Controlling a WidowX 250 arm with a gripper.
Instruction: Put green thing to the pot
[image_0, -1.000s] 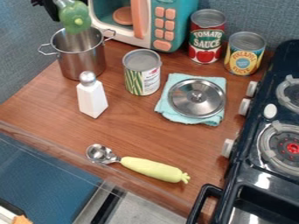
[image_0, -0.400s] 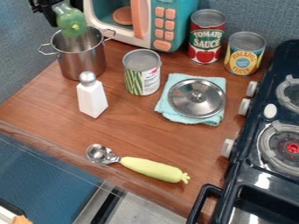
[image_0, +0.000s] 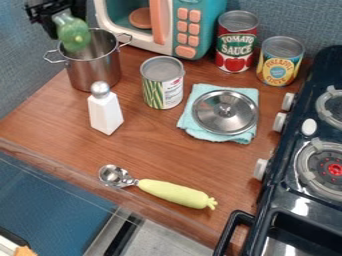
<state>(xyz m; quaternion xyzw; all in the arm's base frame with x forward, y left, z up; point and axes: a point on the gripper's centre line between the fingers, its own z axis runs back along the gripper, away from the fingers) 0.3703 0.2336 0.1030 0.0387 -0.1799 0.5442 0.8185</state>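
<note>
Above the pot (image_0: 95, 70), the green thing (image_0: 74, 37) is held by the end effector (image_0: 60, 16), closed on its narrow end

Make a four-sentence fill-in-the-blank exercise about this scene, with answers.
The gripper holds a green object near the two-handled metal ____.
A turquoise cloth lies under the round metal ____.
The metal-capped shaker has a body coloured ____.
The number of cans standing here is ____.
Missing words: pot; lid; white; three.

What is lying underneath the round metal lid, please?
A light-blue cloth, which shows around the lid. Directly beneath the lid the view is covered, so I can't say whether anything else is there.
</note>
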